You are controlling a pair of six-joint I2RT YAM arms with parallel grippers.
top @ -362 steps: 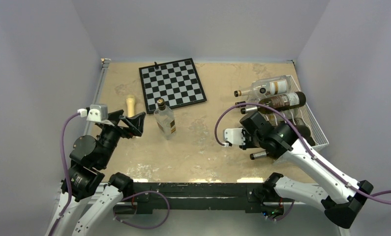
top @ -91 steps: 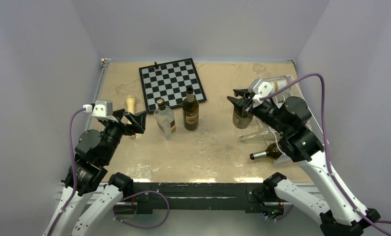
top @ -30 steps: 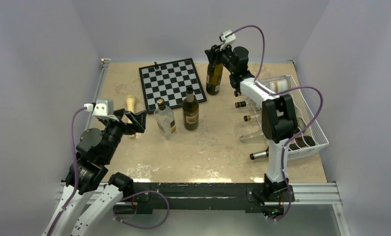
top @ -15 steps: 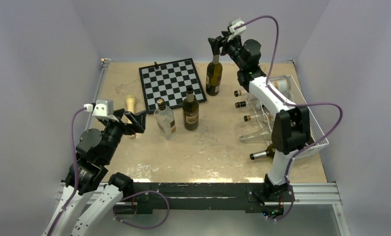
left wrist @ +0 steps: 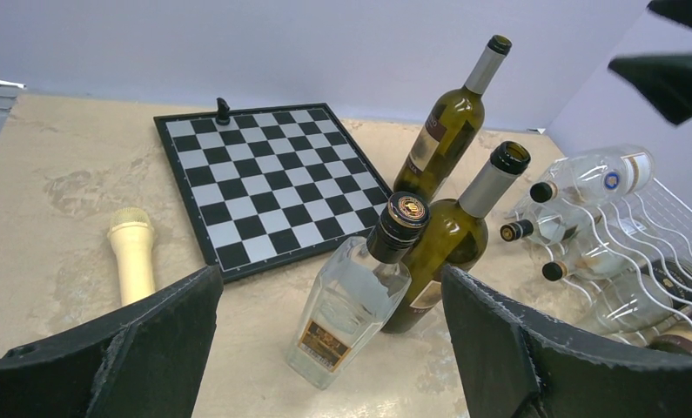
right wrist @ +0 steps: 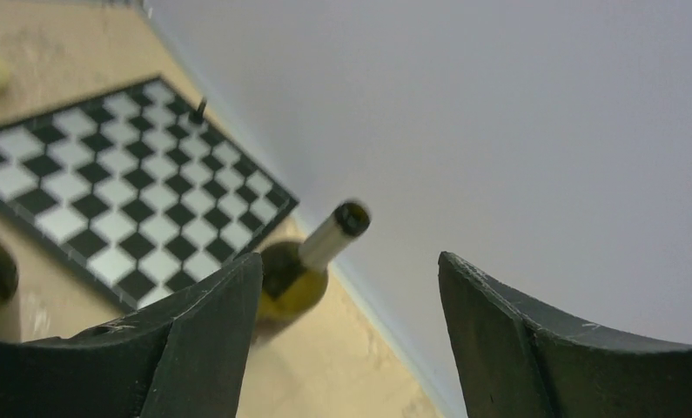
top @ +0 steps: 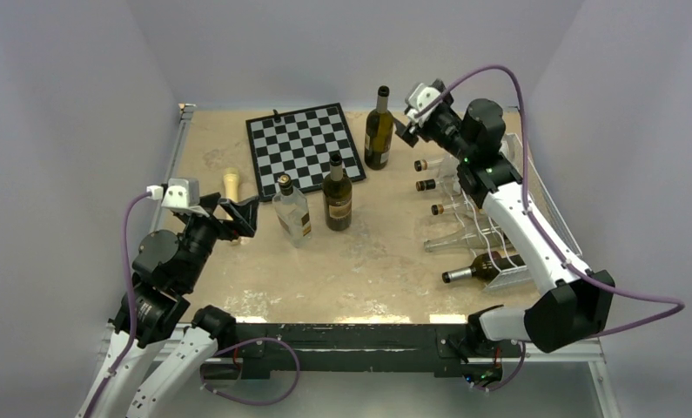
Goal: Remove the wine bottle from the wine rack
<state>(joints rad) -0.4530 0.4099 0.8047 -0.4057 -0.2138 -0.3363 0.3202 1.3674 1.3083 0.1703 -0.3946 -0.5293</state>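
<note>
The beige marbled tabletop [top: 368, 261] stands between pale lavender walls [top: 342, 43]. The wine rack [top: 547, 228] lies along the right edge, with other bottles [top: 481, 268] in its cradles. The wine bottle [top: 378, 131] stands upright near the far edge, clear of the rack and just right of the chessboard [top: 305, 148]. Right gripper [top: 405, 124]: jaws spread wide, empty, just beside the bottle neck. Left gripper [top: 238, 216]: jaws spread wide, empty, near the left edge.

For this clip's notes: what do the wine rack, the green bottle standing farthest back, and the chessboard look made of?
The wine rack: thin white-coated metal wire, probably, judging by its slender bent rods. The green bottle: dark olive glass, glossy and translucent, with a paper-looking label. The chessboard: a flat black-and-white board, fairly matte; vinyl, card or wood, cannot tell.
</note>
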